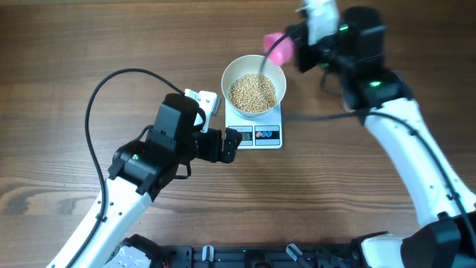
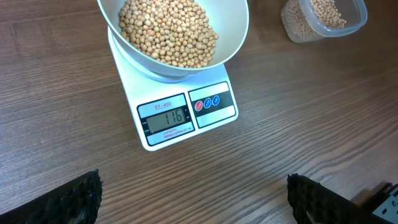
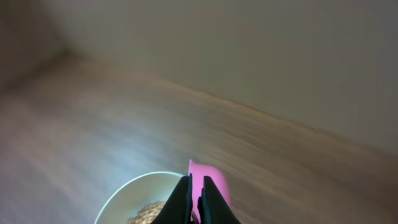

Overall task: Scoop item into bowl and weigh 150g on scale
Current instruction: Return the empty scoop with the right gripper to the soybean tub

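The white bowl (image 1: pixel 227 75) stands on the white scale (image 1: pixel 260 136), filled with tan beans (image 1: pixel 253 91). In the left wrist view the beans (image 2: pixel 168 31) heap in the bowl (image 2: pixel 235 43) and the scale's display (image 2: pixel 166 117) reads 116. My left gripper (image 1: pixel 230 144) (image 2: pixel 193 205) is open at the scale's left front corner, with only bare table between its fingers. My right gripper (image 1: pixel 296 46) (image 3: pixel 196 200) is shut on a pink scoop (image 1: pixel 277 46) (image 3: pixel 216 183), held above the bowl's far right rim (image 3: pixel 124 190).
A clear plastic tub (image 2: pixel 323 18) with more beans stands beyond the scale to the right. The left arm's black cable (image 1: pixel 100 97) loops over the table at the left. A dark rail (image 1: pixel 245 257) runs along the front edge.
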Controlling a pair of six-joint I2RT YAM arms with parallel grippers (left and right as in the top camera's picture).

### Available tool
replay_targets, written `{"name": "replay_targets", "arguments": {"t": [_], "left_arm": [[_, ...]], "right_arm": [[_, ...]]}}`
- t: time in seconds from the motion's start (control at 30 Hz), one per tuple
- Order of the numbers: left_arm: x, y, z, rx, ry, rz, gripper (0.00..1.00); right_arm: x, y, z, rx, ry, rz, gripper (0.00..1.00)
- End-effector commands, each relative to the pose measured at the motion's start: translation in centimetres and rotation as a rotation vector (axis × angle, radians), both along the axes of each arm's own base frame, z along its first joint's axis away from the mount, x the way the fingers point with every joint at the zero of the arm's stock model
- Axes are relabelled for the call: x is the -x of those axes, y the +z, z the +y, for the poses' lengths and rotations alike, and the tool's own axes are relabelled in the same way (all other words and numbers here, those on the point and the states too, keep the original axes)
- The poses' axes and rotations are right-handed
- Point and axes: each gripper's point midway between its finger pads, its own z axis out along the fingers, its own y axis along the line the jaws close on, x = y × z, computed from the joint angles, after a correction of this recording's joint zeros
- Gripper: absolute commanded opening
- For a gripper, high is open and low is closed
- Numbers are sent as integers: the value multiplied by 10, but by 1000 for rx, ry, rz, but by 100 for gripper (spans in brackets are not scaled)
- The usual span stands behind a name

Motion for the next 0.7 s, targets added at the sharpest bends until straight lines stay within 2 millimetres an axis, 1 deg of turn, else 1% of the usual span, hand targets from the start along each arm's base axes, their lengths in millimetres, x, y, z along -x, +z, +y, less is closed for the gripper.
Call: {"name": "replay_targets", "arguments": {"t": [0.0,0.13,0.23,0.33,0.47,0.53,0.63,0.67], "left_arm": [[0,-1,-2,-5,-8,-1,100],[0,-1,-2,-5,-8,-1,100],[0,-1,-2,-5,-8,-1,100],[0,-1,-2,-5,-8,-1,100],[0,-1,-2,-5,-8,-1,100],[0,-1,-2,-5,-8,-1,100],[0,-1,-2,-5,-8,-1,100],[0,-1,-2,-5,-8,-1,100]], "right_arm": [[-2,21,-53,-193,-98,57,4],[-1,11,-105,-197,-145,97,4],[8,-6,-135,-74,-134,99,4],[17,-26,-154,50,-133,131,4],[28,-53,-173,231,-162,197,4],[32,-63,-187,307,-207,234,4],[33,-68,-201,361,-269,255,4],[33,-68,-201,375,-260,250,4]]}}
